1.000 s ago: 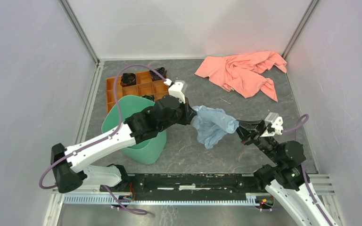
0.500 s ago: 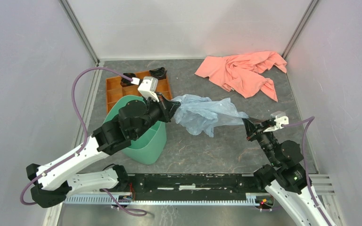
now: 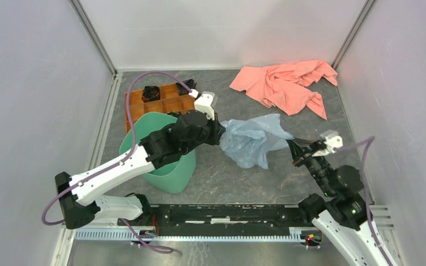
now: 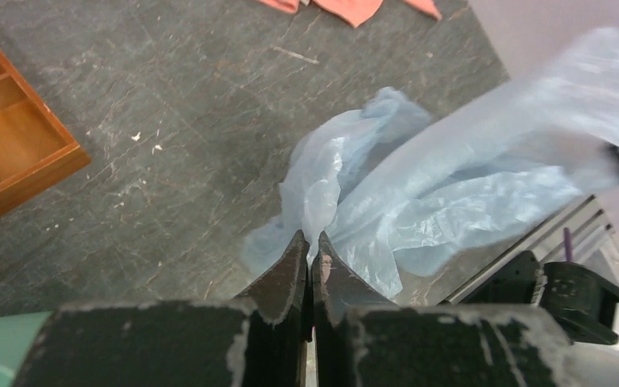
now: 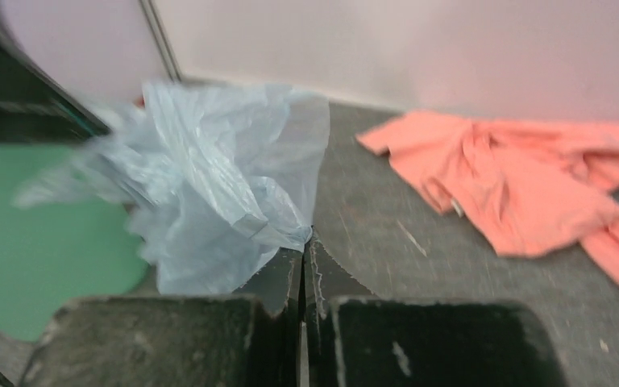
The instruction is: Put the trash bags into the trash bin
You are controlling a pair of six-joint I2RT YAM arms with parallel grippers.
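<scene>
The pale blue trash bag (image 3: 252,138) hangs stretched between my two grippers above the table, right of the mint-green trash bin (image 3: 163,160). My left gripper (image 3: 220,134) is shut on the bag's left end, just beyond the bin's right rim. In the left wrist view the film (image 4: 451,185) is pinched at the tips of that gripper (image 4: 310,239). My right gripper (image 3: 292,145) is shut on the bag's right end. The right wrist view shows the crumpled bag (image 5: 218,185) held at the tips of that gripper (image 5: 307,239), with the green bin (image 5: 40,234) behind it.
An orange compartment tray (image 3: 161,102) holding dark items sits behind the bin at the back left. A salmon-pink cloth (image 3: 285,83) lies crumpled at the back right. The left arm reaches over the bin's opening. Pale walls close in the table on three sides.
The left gripper swung toward the bin and the back-left, then came back right. The right gripper shifted slightly right. The bag was stretched wide, then bunched shorter between them.
</scene>
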